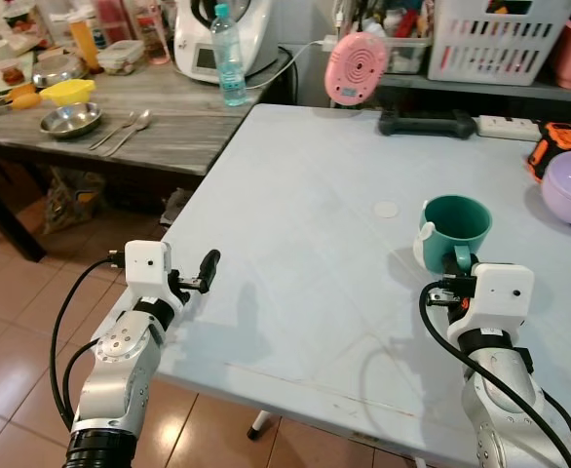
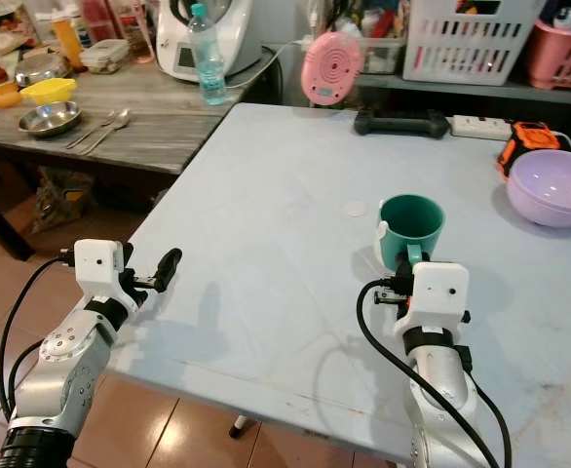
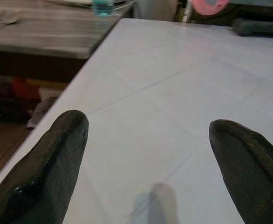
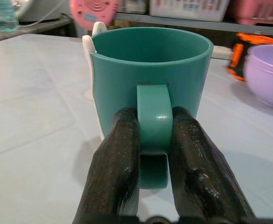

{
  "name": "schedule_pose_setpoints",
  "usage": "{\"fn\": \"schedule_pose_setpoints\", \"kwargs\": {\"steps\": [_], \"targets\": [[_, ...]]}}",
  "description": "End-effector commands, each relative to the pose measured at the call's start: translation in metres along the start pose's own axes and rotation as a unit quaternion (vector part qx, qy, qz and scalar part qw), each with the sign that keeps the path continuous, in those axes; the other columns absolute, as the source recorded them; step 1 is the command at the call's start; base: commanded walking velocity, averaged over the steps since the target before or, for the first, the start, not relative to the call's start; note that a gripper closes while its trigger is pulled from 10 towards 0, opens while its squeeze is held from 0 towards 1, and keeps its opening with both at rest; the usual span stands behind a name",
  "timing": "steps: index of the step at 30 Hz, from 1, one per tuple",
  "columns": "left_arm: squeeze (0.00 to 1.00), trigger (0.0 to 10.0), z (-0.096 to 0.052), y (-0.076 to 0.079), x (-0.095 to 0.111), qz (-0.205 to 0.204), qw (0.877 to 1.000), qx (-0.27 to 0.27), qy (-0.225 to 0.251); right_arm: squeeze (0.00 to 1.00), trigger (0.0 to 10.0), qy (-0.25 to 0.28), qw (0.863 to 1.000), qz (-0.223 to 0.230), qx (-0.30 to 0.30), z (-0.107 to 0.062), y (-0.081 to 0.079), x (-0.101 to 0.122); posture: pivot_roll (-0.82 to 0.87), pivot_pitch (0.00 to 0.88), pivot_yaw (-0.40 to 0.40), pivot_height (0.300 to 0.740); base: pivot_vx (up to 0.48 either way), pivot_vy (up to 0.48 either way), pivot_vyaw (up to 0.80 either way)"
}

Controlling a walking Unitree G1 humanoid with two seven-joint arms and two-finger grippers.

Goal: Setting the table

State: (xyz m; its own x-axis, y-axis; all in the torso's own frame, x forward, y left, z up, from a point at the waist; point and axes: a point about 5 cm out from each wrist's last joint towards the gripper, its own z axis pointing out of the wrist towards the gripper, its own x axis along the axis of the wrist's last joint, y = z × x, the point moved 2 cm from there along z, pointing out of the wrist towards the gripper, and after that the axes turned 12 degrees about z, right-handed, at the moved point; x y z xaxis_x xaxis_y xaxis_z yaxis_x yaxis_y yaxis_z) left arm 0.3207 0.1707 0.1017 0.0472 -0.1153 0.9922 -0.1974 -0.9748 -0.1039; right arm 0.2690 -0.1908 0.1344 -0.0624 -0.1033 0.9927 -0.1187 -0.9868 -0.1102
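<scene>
While your right gripper (image 4: 154,135) pinches its handle, the teal mug (image 4: 150,77) is held upright in the air near the lilac bowl (image 4: 266,74); your left gripper (image 3: 148,140) hangs spread.

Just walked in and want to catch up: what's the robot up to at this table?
It is setting the table. Its right hand is shut on the handle of a green mug that is held upright just above the pale blue table. Its left hand is open and holds nothing, above the table's near left edge. A purple bowl sits further right.
</scene>
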Motion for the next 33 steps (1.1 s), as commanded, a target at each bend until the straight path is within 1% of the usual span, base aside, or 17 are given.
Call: {"fn": "schedule_pose_setpoints", "kwargs": {"steps": [1, 6, 11, 17, 19, 27, 33], "targets": [[0.0, 10.0, 0.003, 0.001, 0.003, 0.011, 1.0, -0.002, 0.002, 0.0, 10.0, 0.019, 1.0, 0.005, 0.006, 0.002, -0.006, 0.012, -0.12, 0.02, 0.066, 0.74, 0.0, 0.0, -0.79], [0.0, 10.0, 0.003, -0.003, 0.003, 0.013, 1.0, -0.001, -0.001, 0.0, 10.0, 0.019, 1.0, 0.009, 0.014, 0.001, -0.013, 0.013, -0.12, 0.026, 0.065, 0.74, 0.0, 0.0, -0.79], [0.0, 10.0, 0.001, -0.006, 0.002, 0.012, 1.0, 0.004, -0.005, 0.0, 10.0, 0.017, 1.0, 0.01, 0.017, 0.0, -0.014, 0.013, -0.12, 0.036, 0.064, 0.74, 0.0, 0.0, -0.68], [0.0, 10.0, 0.002, -0.003, 0.003, 0.016, 1.0, 0.0, -0.002, 0.0, 10.0, 0.018, 1.0, 0.007, 0.018, 0.0, -0.015, 0.013, -0.12, 0.035, 0.066, 0.74, 0.0, 0.0, 0.0], [0.0, 10.0, 0.003, -0.002, 0.003, 0.012, 1.0, -0.013, -0.002, 0.0, 10.0, 0.019, 1.0, 0.008, 0.019, 0.001, -0.016, 0.014, -0.12, 0.034, 0.069, 0.74, 0.0, 0.0, 0.0], [0.0, 10.0, 0.004, -0.001, 0.005, 0.017, 1.0, -0.02, 0.003, 0.0, 10.0, 0.021, 1.0, 0.011, 0.021, 0.002, -0.02, 0.013, -0.12, 0.033, 0.074, 0.74, 0.0, 0.293, 0.0], [0.0, 10.0, 0.004, 0.0, 0.006, 0.017, 1.0, -0.026, 0.003, 0.0, 10.0, 0.022, 0.999, 0.012, 0.02, 0.002, -0.02, 0.013, -0.12, 0.034, 0.078, 0.74, 0.0, 0.323, 0.0]]}}
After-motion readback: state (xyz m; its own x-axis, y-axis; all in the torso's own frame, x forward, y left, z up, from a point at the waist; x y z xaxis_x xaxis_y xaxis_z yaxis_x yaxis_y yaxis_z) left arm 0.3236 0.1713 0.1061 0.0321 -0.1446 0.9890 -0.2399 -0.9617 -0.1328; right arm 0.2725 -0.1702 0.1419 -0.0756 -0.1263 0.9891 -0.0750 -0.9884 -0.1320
